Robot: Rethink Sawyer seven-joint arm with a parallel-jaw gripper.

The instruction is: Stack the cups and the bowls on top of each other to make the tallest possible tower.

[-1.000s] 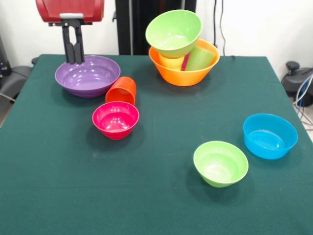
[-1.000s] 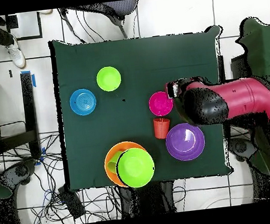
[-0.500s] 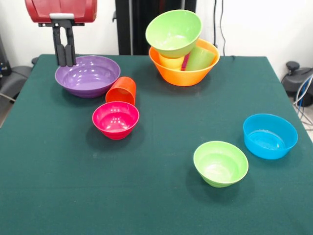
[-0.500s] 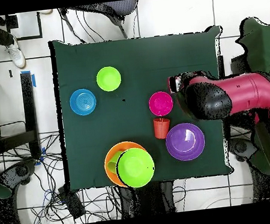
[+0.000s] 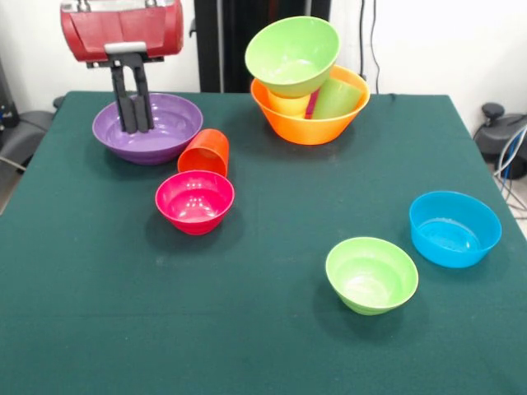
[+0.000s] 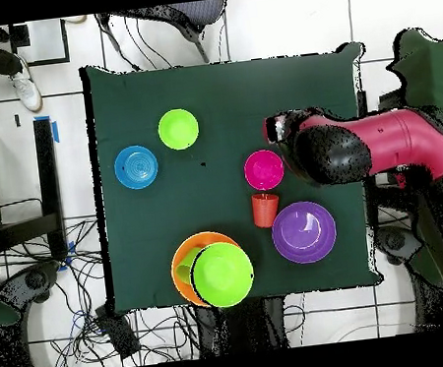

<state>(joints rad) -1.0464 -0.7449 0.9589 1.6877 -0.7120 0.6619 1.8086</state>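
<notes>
Two bowls sit nearest on the green table [image 5: 247, 329]: the small light green bowl [image 5: 371, 274] toward the front, and the medium blue bowl [image 5: 454, 228] just beyond it to the right, the two apart from each other and both upright and empty. Further back and to the left stands the small pink-red bowl [image 5: 195, 201], also upright. Right behind it the orange-red cup [image 5: 205, 152] lies tipped on its side, its mouth facing down toward the pink-red bowl, and it looks to be touching or almost touching that bowl's rim. Behind the cup is the wide purple bowl [image 5: 148, 127], upright near the far left of the cloth.

From where I stand the gripper [image 5: 137, 123] hangs high in front of the purple bowl, its two dark fingers [image 5: 127, 103] pressed together side by side and holding nothing; the tips do not touch the bowl. From overhead, the red arm [image 6: 380, 146] reaches in from the side.

Farthest back, at the centre, stands the tower [image 5: 306, 78]: the large orange bowl [image 5: 309, 123] at the base, the yellow cup [image 5: 289, 104] and the light green cup [image 5: 338, 98] inside it with a sliver of magenta between them, and the large light green bowl [image 5: 293, 53] resting tilted on top.
</notes>
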